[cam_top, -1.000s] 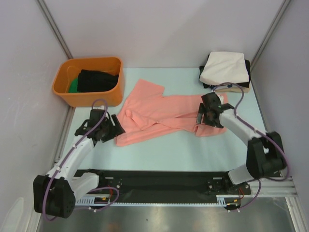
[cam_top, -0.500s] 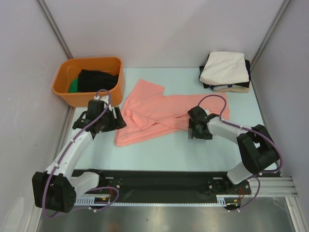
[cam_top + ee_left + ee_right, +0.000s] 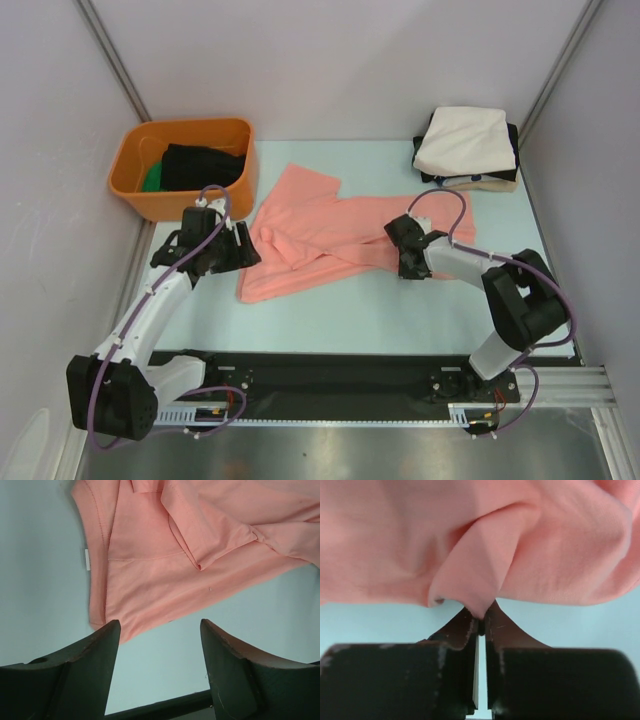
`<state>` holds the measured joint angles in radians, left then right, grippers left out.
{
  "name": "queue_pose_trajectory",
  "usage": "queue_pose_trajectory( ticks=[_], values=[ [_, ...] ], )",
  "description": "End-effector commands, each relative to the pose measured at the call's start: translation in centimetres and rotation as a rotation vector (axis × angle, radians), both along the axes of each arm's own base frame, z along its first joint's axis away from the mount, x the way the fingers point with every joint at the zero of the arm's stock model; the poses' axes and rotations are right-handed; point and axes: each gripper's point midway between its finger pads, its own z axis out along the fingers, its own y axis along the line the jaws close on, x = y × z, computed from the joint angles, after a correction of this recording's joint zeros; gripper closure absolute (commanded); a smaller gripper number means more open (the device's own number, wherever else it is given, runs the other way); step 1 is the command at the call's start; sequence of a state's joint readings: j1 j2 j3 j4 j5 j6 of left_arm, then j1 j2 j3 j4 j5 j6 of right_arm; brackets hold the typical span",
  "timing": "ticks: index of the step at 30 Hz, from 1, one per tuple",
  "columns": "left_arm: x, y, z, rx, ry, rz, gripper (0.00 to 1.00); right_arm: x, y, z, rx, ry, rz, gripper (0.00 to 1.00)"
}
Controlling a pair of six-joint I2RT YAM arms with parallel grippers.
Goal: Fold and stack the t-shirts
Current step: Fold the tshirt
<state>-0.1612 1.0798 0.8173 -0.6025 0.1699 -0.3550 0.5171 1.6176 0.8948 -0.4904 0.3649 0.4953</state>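
right gripper pinching salmon-pink t-shirt

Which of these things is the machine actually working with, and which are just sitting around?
Part of the job:
- pink t-shirt, spread out and crumpled
- right gripper, shut on the shirt's near edge
- left gripper, open and holding nothing, by the shirt's left corner
- stack of folded shirts, far right

Just lying about:
- orange tub, far left
- dark cloth and green item inside it, kind unclear

Bright, even overhead light, faint shadows; the right claw looks slightly soft up close.
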Motion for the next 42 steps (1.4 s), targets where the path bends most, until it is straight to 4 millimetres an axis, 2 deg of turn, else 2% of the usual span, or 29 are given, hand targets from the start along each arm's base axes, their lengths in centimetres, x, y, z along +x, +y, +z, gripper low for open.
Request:
queue_pose_trajectory(
  ticks=[1, 5, 6, 8, 9, 12, 15, 20, 23, 24, 25, 29, 32, 33, 35, 36, 38, 39, 40, 41, 42],
  values=[
    [0.2, -0.1, 0.8, -0.003, -0.042, -0.030, 0.30, -0.5, -1.3, 0.0, -0.061, 0.013, -0.039, 1.00],
    [0.1, -0.2, 0.9, -0.006, -0.045, -0.032, 0.31, -2.7, -1.6, 2.6, -0.045, 0.012, -0.066, 1.00],
    [0.2, -0.1, 0.9, -0.006, -0.046, -0.031, 0.31, -4.0, -2.1, 4.1, -0.038, 0.008, -0.076, 1.00],
    [0.2, -0.1, 0.9, -0.007, -0.045, -0.032, 0.31, -5.5, -2.1, 5.7, 0.002, -0.007, -0.106, 1.00],
    [0.1, -0.2, 0.9, -0.009, -0.046, -0.035, 0.32, -6.9, -2.4, 6.9, 0.037, -0.010, -0.117, 1.00],
    [0.2, -0.2, 0.9, -0.011, -0.047, -0.033, 0.33, -8.3, -1.3, 9.6, 0.149, -0.056, -0.137, 1.00],
    [0.2, -0.1, 0.8, -0.011, -0.043, -0.032, 0.34, -9.2, -1.1, 10.6, 0.232, -0.053, -0.205, 1.00],
    [0.2, -0.2, 0.7, -0.012, -0.039, -0.034, 0.35, -10.3, -3.6, 11.4, 0.235, -0.090, -0.280, 1.00],
    [0.2, -0.3, 0.6, -0.015, -0.034, -0.037, 0.35, -9.4, -4.9, 11.9, 0.269, -0.138, -0.308, 1.00],
    [0.1, -0.4, 0.6, -0.019, -0.032, -0.042, 0.35, -8.8, -4.4, 12.1, 0.300, -0.143, -0.261, 1.00],
    [0.1, -0.4, 0.4, -0.018, -0.026, -0.042, 0.35, -8.1, -4.9, 12.2, 0.311, -0.154, -0.273, 1.00],
    [0.1, -0.5, 0.1, -0.021, -0.012, -0.048, 0.37, -4.6, -4.9, 12.4, 0.360, -0.161, -0.229, 1.00],
    [0.1, -0.5, -0.2, -0.020, -0.003, -0.048, 0.37, -1.5, -4.3, 14.2, 0.352, -0.218, -0.110, 0.97],
    [0.1, -0.5, -0.3, -0.020, 0.001, -0.049, 0.37, 0.1, -4.6, 14.4, 0.292, -0.213, -0.062, 0.96],
    [0.1, -0.5, -0.3, -0.020, 0.005, -0.049, 0.38, 1.9, -6.3, 14.6, 0.176, -0.199, -0.057, 0.94],
    [0.1, -0.5, -0.4, -0.019, 0.004, -0.048, 0.38, 3.7, -6.8, 14.8, 0.128, -0.189, -0.050, 0.93],
    [0.1, -0.4, -0.4, -0.016, 0.006, -0.046, 0.38, 5.0, -8.9, 14.1, 0.057, -0.127, -0.040, 0.92],
    [0.1, -0.4, -0.5, -0.015, 0.010, -0.043, 0.38, 6.1, -9.9, 12.1, 0.048, -0.058, -0.070, 0.88],
    [0.1, -0.4, -0.5, -0.015, 0.010, -0.043, 0.39, 7.8, -10.9, 12.9, 0.072, -0.068, -0.133, 0.82],
    [0.1, -0.4, -0.7, -0.013, 0.013, -0.044, 0.39, 8.1, -12.5, 12.5, 0.088, -0.028, -0.190, 0.67],
    [0.1, -0.4, -0.8, -0.015, 0.020, -0.042, 0.39, 9.1, -13.0, 11.5, 0.078, -0.004, -0.211, 0.12]
  ],
)
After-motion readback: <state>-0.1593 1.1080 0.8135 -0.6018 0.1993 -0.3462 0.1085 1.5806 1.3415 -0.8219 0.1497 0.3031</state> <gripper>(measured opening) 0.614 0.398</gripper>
